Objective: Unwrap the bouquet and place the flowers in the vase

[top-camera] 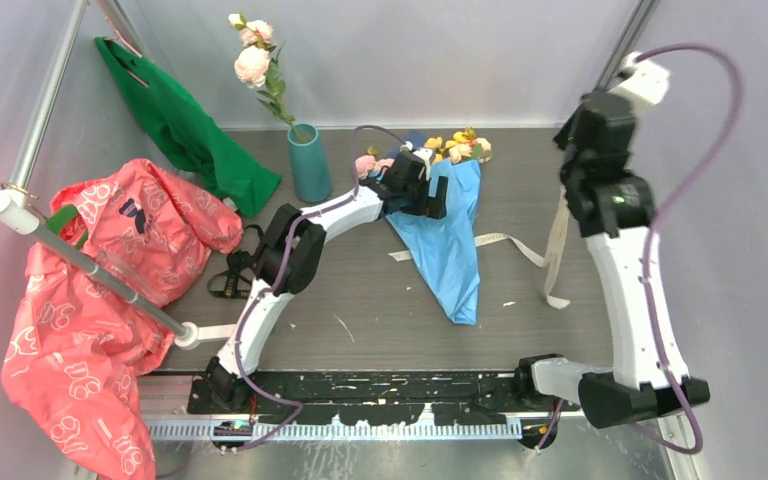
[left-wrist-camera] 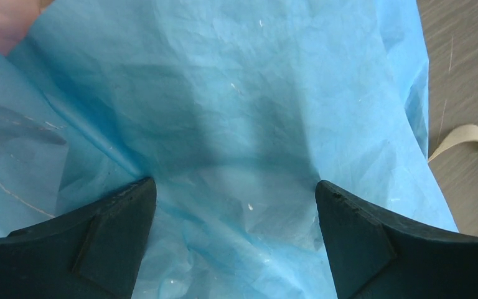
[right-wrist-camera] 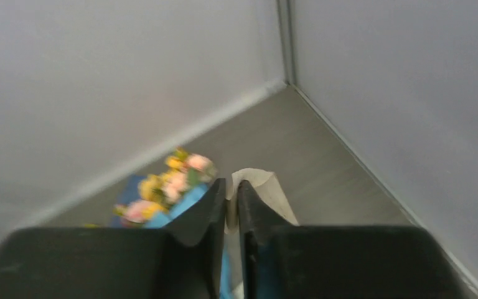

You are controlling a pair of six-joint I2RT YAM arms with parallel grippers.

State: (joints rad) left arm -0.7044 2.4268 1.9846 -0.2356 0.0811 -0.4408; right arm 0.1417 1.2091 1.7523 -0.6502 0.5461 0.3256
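I am holding my left pincer [left-wrist-camera: 235, 187] spread wide just over the blue paper [left-wrist-camera: 236, 93], while my right pincer [right-wrist-camera: 231, 187] is clamping the cream ribbon [right-wrist-camera: 261, 187], raised near the tabletop's [top-camera: 380, 300] back right corner. The bouquet [top-camera: 450, 250] is lying at the back middle of the tabletop, flower heads toward the back edge, right of the teal vase [top-camera: 309, 165], which is holding a pink rose [top-camera: 253, 62].

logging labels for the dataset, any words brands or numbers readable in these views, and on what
No text can be read in any view.
Red-pink plastic bag: white printed outlines and a dark mark, too small to read.
Blue paper sheet, teal vase, cream ribbon: no print visible.
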